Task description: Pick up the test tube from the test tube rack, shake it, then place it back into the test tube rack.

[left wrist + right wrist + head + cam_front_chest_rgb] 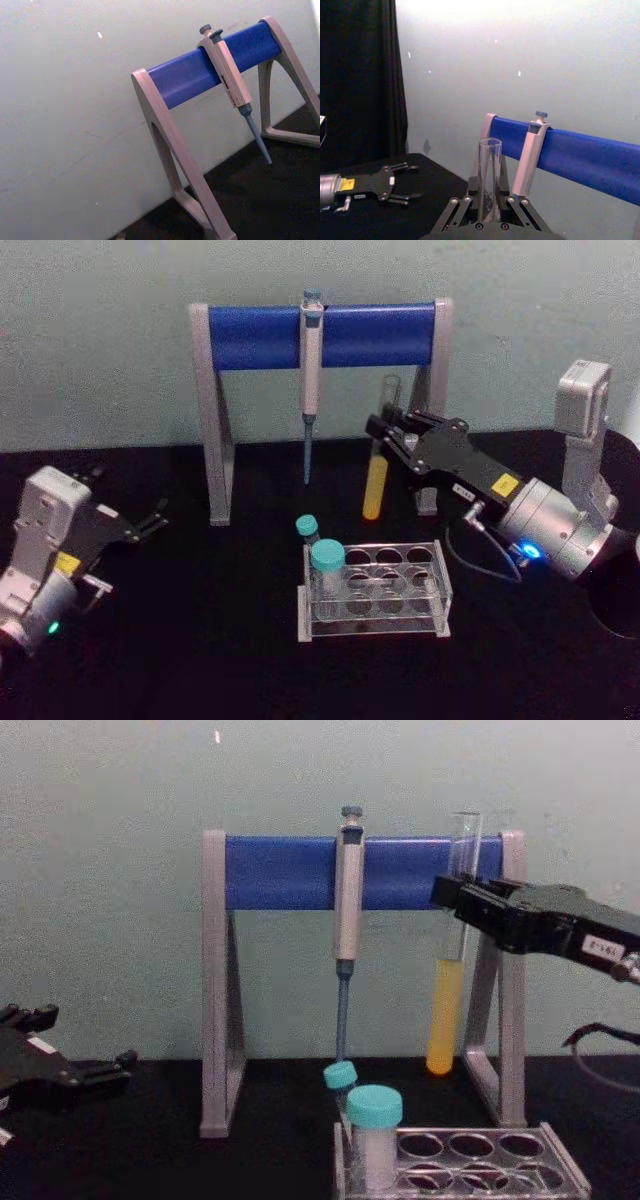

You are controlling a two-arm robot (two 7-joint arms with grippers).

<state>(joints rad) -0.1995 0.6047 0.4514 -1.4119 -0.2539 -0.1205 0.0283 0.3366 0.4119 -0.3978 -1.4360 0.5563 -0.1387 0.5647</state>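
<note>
From the head, the right gripper clamps the test tube upright in the air, behind and above the rack; the left gripper lies open, far left. From the chest, the test tube's round bottom points straight down, the rack lower and nearer the robot.

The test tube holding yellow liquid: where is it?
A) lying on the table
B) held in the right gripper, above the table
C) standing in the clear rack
B: the right gripper holds the test tube clear of the test tube rack; the left gripper is parked.
</note>
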